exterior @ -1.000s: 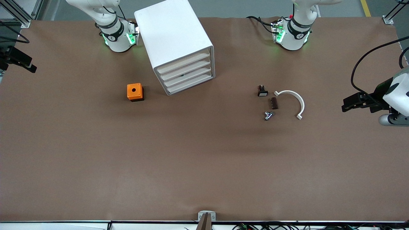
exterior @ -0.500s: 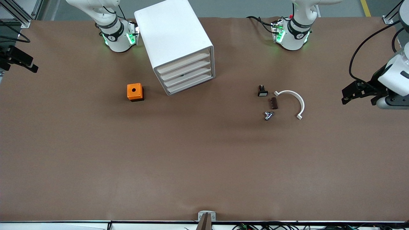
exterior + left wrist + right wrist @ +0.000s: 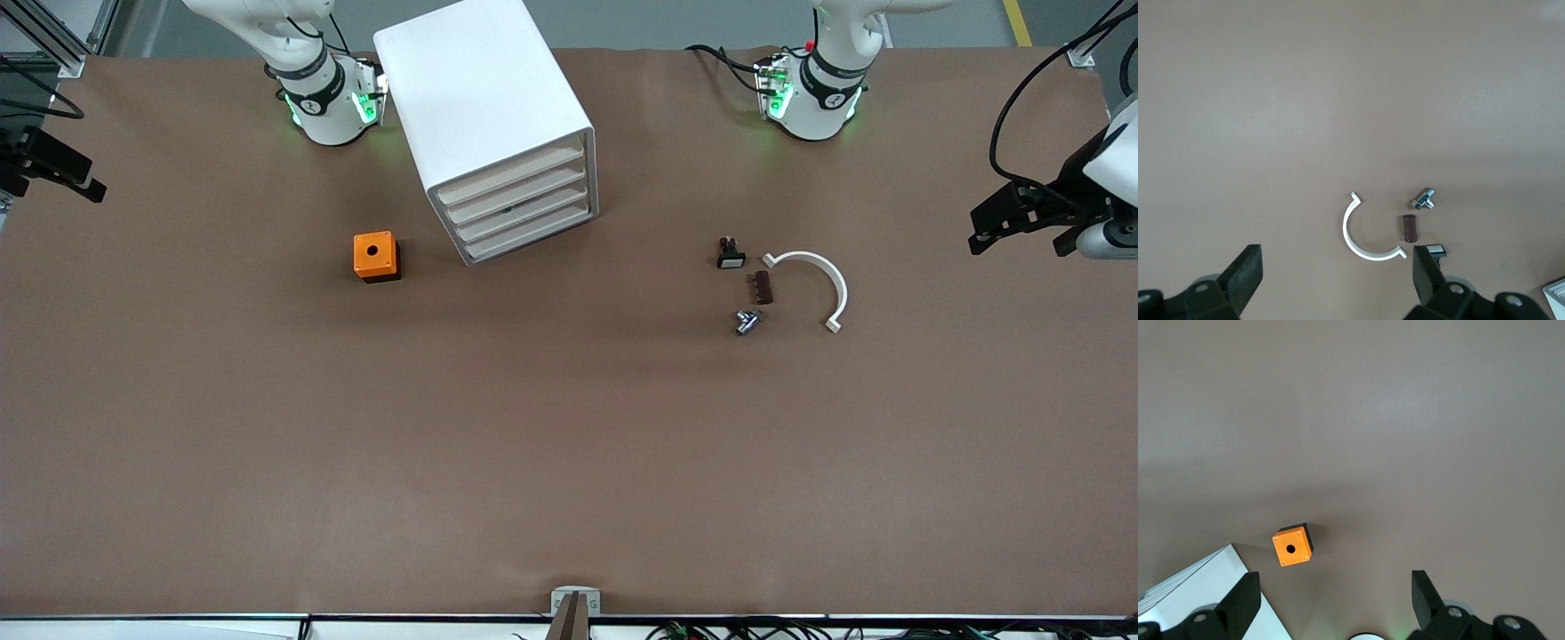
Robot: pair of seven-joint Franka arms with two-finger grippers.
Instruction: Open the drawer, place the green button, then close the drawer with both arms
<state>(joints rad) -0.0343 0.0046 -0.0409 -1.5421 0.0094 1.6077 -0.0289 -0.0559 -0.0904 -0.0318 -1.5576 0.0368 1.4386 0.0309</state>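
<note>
Bench (image 3: 569,444), brown covering, two arms based along one long edge. White cabinet (image 3: 480,89) beside the right arm's base, set at an angle; its four cream-fronted drawers (image 3: 520,213) all pushed in flush. One small dark speck shows at the third drawer's front, too small to identify; the button cannot be made out in any view. Orange box (image 3: 376,256) with a round hole in its top, near the cabinet's drawer end, toward the right arm's end of the bench. Nearer the left arm's base, a loose cluster: black switch with a white face (image 3: 729,253); brown block (image 3: 763,287) just beside it; small metal fitting (image 3: 747,321), nearest the front camera of the three; white half-ring (image 3: 813,284) curving around beside them, apart from each. Left pincer (image 3: 982,231) up in the air at the left arm's end of the bench, fingers spread wide, nothing between them (image 3: 1335,277). Right pincer (image 3: 89,188) at the bench edge at the right arm's end, likewise spread wide and empty (image 3: 1335,600).
</note>
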